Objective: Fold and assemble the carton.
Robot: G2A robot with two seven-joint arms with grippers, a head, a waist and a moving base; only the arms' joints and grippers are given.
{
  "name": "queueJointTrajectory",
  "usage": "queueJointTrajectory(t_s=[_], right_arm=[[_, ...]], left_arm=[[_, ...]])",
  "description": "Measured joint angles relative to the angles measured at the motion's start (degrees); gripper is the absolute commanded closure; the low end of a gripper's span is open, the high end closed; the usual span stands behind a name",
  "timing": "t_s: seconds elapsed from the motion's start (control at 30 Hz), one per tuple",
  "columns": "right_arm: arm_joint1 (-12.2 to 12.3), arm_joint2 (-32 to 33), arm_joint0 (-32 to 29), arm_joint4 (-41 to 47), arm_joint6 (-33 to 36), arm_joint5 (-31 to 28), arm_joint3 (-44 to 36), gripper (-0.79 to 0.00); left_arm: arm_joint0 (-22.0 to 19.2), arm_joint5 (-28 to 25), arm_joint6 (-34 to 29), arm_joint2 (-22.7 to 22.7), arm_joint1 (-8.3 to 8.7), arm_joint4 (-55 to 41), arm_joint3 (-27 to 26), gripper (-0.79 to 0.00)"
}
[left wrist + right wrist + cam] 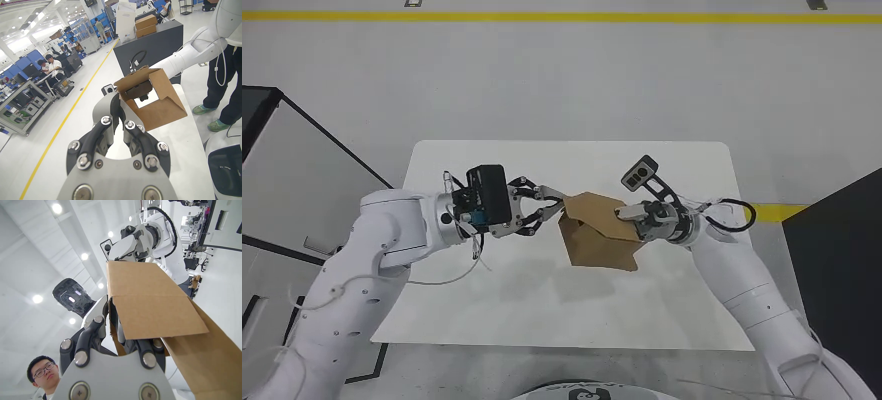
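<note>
Two grippers hold the carton over the table's middle.

We see the carton [594, 235] as an open brown tube with loose flaps, above the white table [542, 310]. The left gripper [554, 203] sits at its left end, fingers pinched tight on a cardboard edge. The right gripper [627, 215] meets the carton's right end. One finger lies outside a wall and the other is hidden by cardboard, so it seems to us clamped on that wall.
</note>
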Motion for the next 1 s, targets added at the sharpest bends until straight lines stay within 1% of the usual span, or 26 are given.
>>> queueJointTrajectory(t_s=[0.33,0.7,1.0], right_arm=[[-0.6,-1.3,0.4,3.4,0.0,1.9,1.1,0.000],[-1.2,-2.0,1.3,4.1,0.0,3.2,2.6,0.000],[-1.8,-2.6,2.0,4.4,-0.1,3.9,4.0,0.000]], left_arm=[[-0.4,-0.2,-0.1,0.1,-0.09,0.0,-0.6,0.000],[-0.7,-0.7,-0.3,0.1,-0.12,1.2,-1.2,0.000],[-1.4,-1.2,-0.7,1.1,-0.24,1.8,-1.1,0.000]])
